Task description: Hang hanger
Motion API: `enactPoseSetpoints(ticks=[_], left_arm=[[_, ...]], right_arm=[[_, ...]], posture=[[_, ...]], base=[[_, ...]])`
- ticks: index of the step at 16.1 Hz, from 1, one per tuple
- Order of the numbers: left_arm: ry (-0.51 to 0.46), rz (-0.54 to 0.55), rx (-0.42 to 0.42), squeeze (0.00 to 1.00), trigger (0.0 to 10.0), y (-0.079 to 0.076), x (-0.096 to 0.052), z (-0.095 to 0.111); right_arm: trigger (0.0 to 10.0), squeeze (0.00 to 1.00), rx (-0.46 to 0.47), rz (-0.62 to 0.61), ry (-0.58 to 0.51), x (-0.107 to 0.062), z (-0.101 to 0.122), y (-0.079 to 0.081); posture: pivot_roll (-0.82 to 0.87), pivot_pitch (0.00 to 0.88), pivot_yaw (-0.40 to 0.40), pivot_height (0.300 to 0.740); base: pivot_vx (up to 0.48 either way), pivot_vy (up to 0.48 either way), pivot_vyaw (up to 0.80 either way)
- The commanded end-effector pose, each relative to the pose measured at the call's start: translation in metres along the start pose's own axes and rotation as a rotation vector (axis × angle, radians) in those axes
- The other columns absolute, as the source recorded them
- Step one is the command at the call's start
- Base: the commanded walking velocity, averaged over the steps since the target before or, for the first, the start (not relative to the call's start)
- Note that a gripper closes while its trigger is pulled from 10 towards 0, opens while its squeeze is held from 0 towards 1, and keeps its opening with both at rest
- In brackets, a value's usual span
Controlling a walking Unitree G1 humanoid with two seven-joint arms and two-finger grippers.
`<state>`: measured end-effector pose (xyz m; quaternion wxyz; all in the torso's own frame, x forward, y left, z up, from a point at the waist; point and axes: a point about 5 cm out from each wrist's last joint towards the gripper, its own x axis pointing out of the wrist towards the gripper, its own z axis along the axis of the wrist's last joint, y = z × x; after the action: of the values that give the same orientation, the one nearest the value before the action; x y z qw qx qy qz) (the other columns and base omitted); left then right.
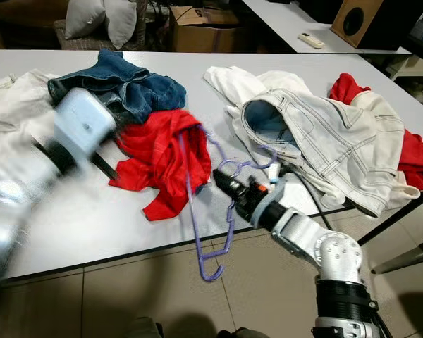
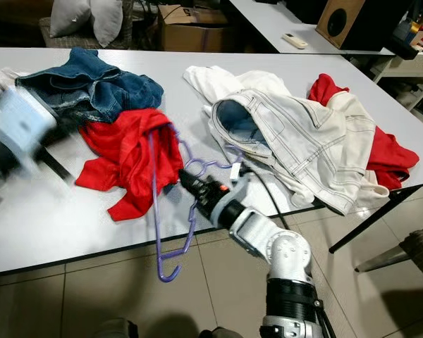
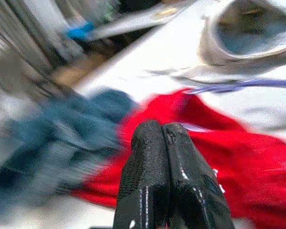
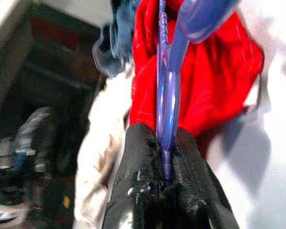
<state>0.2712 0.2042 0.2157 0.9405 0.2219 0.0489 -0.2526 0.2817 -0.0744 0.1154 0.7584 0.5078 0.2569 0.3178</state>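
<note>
A purple plastic hanger [image 1: 197, 204] is held up partly above the white table [image 1: 92, 218] and partly out past its near edge, so that part of it shows in front of the tiled floor [image 1: 127, 296]. One end of the hanger goes into a red garment [image 1: 158, 158] that lies crumpled near the middle of the table. The right gripper [image 1: 222, 181] reaches from the near edge of the table and holds the hanger, and in the right wrist view its two black fingers [image 4: 138, 171] are pressed together on a purple bar of the hanger, with the red cloth just behind it. The left gripper [image 3: 168, 138] is above the table on the left side, and its arm is strongly blurred in the head views. In the left wrist view its two fingers touch each other with nothing between them, and they point at the red garment and a pair of blue jeans [image 1: 123, 84] beside it. The jeans lie behind the red garment, touching it. On the right part of the table there is a pile of white denim clothing [image 1: 324, 141], with one piece open so that its pale blue inside shows, and a second red garment [image 1: 416, 158] lies under the right side of this pile. A cream-white garment [image 1: 14, 120] lies at the left end of the table. Behind the table stands a cardboard box [image 1: 201, 28], two grey cushions [image 1: 102, 17] and another white table with a remote control [image 1: 311, 40] on it.
</note>
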Motion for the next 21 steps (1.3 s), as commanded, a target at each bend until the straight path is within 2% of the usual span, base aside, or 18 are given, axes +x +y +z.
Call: enactPoseSetpoints(ticks=[1,2,3,4,6,9,10,11,12,16,17,18,20,21], left_arm=[[0.062,-0.002,-0.077,0.00,10.0,-0.005,0.003,-0.015],[0.093,0.041,-0.264,0.00,10.0,-0.012,0.008,-0.039],[0.122,0.057,-0.311,1.00,10.0,-0.015,0.009,-0.049],[0.177,0.017,-0.394,1.00,10.0,-0.029,0.007,-0.067],[0.197,-0.065,-0.428,1.00,10.0,-0.043,0.003,-0.072],[0.247,-0.173,-0.409,1.00,10.0,-0.059,0.000,-0.084],[0.281,-0.168,-0.342,1.00,10.0,-0.062,0.004,-0.089],[0.298,-0.158,-0.316,1.00,10.0,-0.063,0.007,-0.092],[0.360,-0.123,-0.199,1.00,10.0,-0.062,0.013,-0.100],[0.430,-0.050,-0.157,1.00,10.0,-0.054,0.015,-0.115],[0.482,-0.036,-0.102,1.00,10.0,-0.048,0.009,-0.125],[0.547,0.016,-0.068,1.00,10.0,-0.036,-0.004,-0.137],[0.609,0.101,-0.024,1.00,10.0,-0.013,-0.026,-0.142],[0.615,0.120,-0.025,1.00,10.0,-0.009,-0.031,-0.142]], right_arm=[[10.0,0.00,-0.041,-0.018,0.012,-0.002,0.001,0.000],[10.0,0.00,-0.073,-0.036,0.027,-0.005,0.001,-0.001],[10.0,0.00,-0.101,-0.048,0.036,-0.008,0.001,-0.002],[10.0,0.00,-0.177,-0.076,0.055,-0.016,0.002,-0.004],[10.0,0.00,-0.225,-0.076,0.053,-0.024,0.008,-0.002],[10.0,0.00,-0.248,-0.072,0.038,-0.030,0.015,-0.001],[10.0,0.00,-0.260,-0.078,0.037,-0.031,0.017,-0.003],[10.0,0.00,-0.265,-0.079,0.038,-0.031,0.017,-0.003],[10.0,0.00,-0.279,-0.083,0.037,-0.031,0.019,-0.003],[10.0,0.00,-0.285,-0.083,0.037,-0.032,0.018,-0.003],[10.0,0.00,-0.285,-0.088,0.032,-0.034,0.018,-0.004],[10.0,0.00,-0.283,-0.102,0.024,-0.038,0.017,-0.006],[10.0,0.00,-0.280,-0.123,0.021,-0.044,0.016,-0.009],[10.0,0.00,-0.278,-0.124,0.020,-0.045,0.015,-0.010]], posture=[[0.09,0.051,-0.105,0.740],[0.08,0.050,-0.102,0.740],[0.08,0.049,-0.101,0.740],[0.07,0.039,-0.099,0.740],[0.07,0.032,-0.101,0.740],[0.07,0.027,-0.106,0.740],[0.07,0.027,-0.106,0.740],[0.07,0.025,-0.105,0.740],[0.07,0.024,-0.105,0.740],[0.07,0.023,-0.102,0.740],[0.06,0.024,-0.100,0.740],[0.06,0.027,-0.096,0.740],[0.06,0.028,-0.095,0.740],[0.07,0.029,-0.095,0.740]], base=[[0.000,0.000,0.00],[0.000,0.000,0.00],[0.000,0.000,0.00],[0.000,0.000,0.00],[0.000,0.000,0.00],[0.000,0.000,0.00],[0.000,0.000,0.00],[0.000,0.000,0.00],[0.000,0.000,0.00],[0.000,0.000,0.00],[0.000,0.000,0.00],[0.000,0.000,0.00],[0.000,0.000,0.00],[0.000,0.000,0.00]])
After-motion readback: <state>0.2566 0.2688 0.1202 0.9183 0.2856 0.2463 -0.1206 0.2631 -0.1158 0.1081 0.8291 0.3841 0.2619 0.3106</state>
